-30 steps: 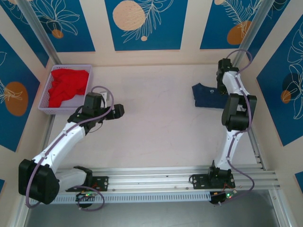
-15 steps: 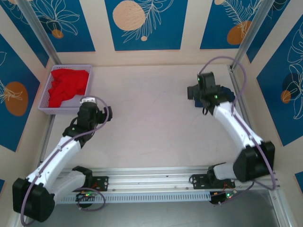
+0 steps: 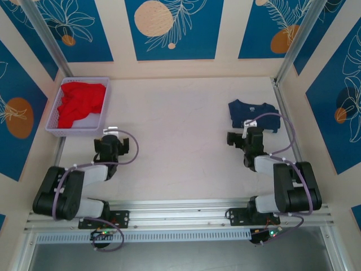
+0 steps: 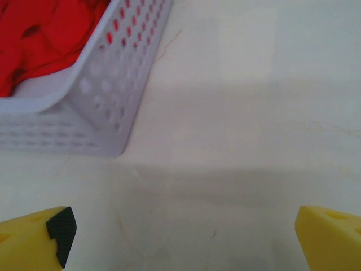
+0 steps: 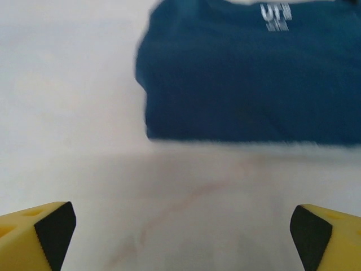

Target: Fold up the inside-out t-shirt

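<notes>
T-shirt, navy, lies flat as a compact rectangle on the far right of the table, close to the right wall. Its small white neck label faces up at the far edge. The right wrist view is slightly blurred but shows the white print on the cloth. Right gripper sits near the shirt's near edge, apart from it. Its 2 yellow fingers are spread wide with bare tabletop between them, grasping nothing. Right arm is folded low by its base. Left gripper is also released and empty, over bare table just beside the near corner of the lilac basket. The basket is at far left, well apart from the shirt, with the red garment heaped inside.
</notes>
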Available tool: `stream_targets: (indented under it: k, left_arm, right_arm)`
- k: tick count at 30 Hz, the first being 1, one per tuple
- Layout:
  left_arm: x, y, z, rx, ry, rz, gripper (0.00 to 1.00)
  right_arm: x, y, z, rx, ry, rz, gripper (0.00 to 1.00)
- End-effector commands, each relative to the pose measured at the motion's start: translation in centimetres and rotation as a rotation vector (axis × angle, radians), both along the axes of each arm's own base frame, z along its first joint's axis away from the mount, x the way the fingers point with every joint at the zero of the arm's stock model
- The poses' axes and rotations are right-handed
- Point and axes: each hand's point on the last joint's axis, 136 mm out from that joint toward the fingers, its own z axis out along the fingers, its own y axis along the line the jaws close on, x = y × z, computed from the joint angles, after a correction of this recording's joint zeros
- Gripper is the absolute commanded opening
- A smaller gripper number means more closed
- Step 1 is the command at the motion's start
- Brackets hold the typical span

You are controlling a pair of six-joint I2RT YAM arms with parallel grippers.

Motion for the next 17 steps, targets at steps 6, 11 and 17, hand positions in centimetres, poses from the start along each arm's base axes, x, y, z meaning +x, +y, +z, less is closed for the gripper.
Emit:
stream_targets:
  k: [6, 11, 17]
  left_arm:
    - [3.97, -0.54, 1.99, -0.065, -0.144, -0.09, 1.0]
    - [3.92, -0.51, 2.01, -0.064, -0.148, -0.09, 1.0]
    - [3.95, -0.51, 2.09, -0.063, -0.151, -0.09, 1.0]
  right_arm:
    - [3.02, 0.66, 2.38, 0.069, -0.192, 0.039, 0.99]
    - [3.07, 0.78, 2.36, 0.067, -0.19, 0.045, 0.99]
    - [3.07, 0.8, 2.35, 0.071, -0.189, 0.047, 0.99]
